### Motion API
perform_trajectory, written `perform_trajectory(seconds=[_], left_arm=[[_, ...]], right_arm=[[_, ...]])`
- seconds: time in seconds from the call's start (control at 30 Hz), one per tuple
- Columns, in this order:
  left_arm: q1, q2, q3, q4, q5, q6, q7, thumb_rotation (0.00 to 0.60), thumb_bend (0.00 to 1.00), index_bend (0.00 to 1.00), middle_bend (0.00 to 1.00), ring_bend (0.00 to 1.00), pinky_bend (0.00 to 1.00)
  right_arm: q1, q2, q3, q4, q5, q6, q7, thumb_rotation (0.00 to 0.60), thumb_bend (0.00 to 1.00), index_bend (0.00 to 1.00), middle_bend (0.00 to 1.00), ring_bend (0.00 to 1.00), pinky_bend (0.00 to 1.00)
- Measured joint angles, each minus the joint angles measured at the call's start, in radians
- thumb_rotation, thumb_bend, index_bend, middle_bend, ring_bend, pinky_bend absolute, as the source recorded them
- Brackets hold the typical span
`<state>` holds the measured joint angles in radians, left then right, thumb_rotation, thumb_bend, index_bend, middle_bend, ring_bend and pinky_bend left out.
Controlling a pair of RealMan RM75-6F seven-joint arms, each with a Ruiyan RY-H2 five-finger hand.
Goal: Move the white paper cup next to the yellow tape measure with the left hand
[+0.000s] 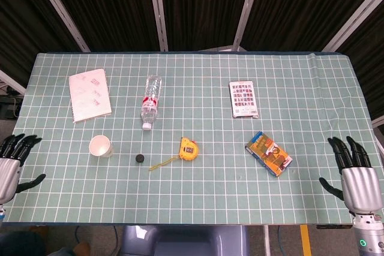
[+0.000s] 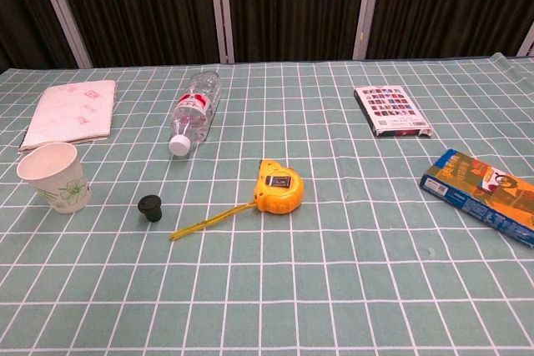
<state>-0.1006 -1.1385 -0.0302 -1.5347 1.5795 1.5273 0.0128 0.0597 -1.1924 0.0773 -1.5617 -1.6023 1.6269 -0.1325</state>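
The white paper cup [image 1: 101,146] [image 2: 55,176] stands upright on the left part of the table, with a faint green print on its side. The yellow tape measure [image 1: 189,149] [image 2: 279,187] lies near the table's middle, a short length of tape pulled out toward the left. My left hand [image 1: 13,160] hangs at the table's left edge, well left of the cup, fingers spread and holding nothing. My right hand [image 1: 357,172] is at the right edge, fingers spread, also holding nothing. Neither hand shows in the chest view.
A small black cap [image 1: 140,159] [image 2: 150,208] sits between cup and tape measure. A clear bottle [image 1: 150,101] [image 2: 193,112] lies behind them. A notebook [image 1: 89,95] is at the back left, a white box [image 1: 244,98] at the back right, a colourful box [image 1: 269,153] on the right.
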Motion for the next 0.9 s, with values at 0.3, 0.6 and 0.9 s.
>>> perform_trajectory(seconds=[0.3, 0.6, 0.9], left_arm=[[-0.002, -0.003, 0.003, -0.009, -0.01, -0.006, 0.013, 0.6, 0.0, 0.0, 0.0, 0.0, 0.0], [-0.054, -0.025, 0.002, -0.016, 0.029, -0.063, 0.15, 0.6, 0.0, 0.0, 0.0, 0.0, 0.0], [-0.212, -0.114, -0.021, -0.016, 0.075, -0.278, 0.575, 0.6, 0.0, 0.0, 0.0, 0.0, 0.0]], right_arm=[[-0.001, 0.009, -0.009, -0.007, -0.013, -0.006, -0.001, 0.6, 0.0, 0.0, 0.0, 0.0, 0.0], [0.007, 0.014, -0.005, -0.011, 0.003, -0.032, 0.003, 0.6, 0.0, 0.0, 0.0, 0.0, 0.0], [0.016, 0.014, 0.022, 0.008, 0.087, -0.073, 0.007, 0.6, 0.0, 0.0, 0.0, 0.0, 0.0]])
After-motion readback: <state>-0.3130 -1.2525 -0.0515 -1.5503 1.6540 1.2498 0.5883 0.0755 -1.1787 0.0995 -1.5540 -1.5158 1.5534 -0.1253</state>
